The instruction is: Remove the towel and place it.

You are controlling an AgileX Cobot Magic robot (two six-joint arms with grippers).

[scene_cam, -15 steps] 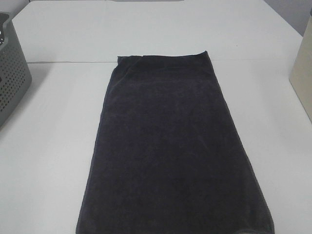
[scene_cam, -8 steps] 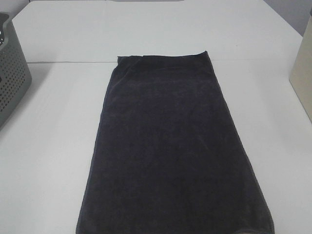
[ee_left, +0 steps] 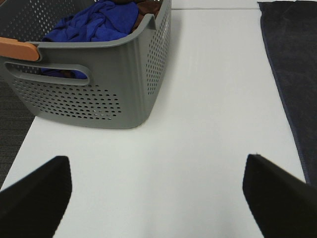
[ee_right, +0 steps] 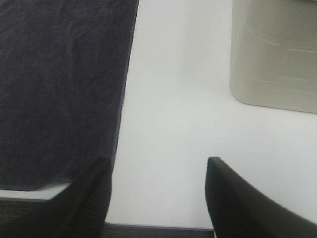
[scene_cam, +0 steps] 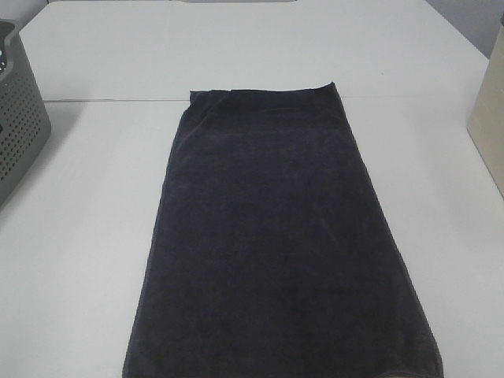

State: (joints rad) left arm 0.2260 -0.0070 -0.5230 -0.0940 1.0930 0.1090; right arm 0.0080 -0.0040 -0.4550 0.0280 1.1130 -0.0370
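Observation:
The towel is very dark navy, long and rectangular. It lies flat down the middle of the white table, its near end at the front edge. One long edge shows in the left wrist view; the near corner shows in the right wrist view. My left gripper is open and empty over bare table, between the basket and the towel. My right gripper is open and empty over bare table, just beside the towel's near corner. Neither gripper shows in the exterior high view.
A grey perforated basket stands at the left edge; the left wrist view shows blue and brown cloth in it and an orange handle grip. A beige container stands at the right edge, also in the right wrist view.

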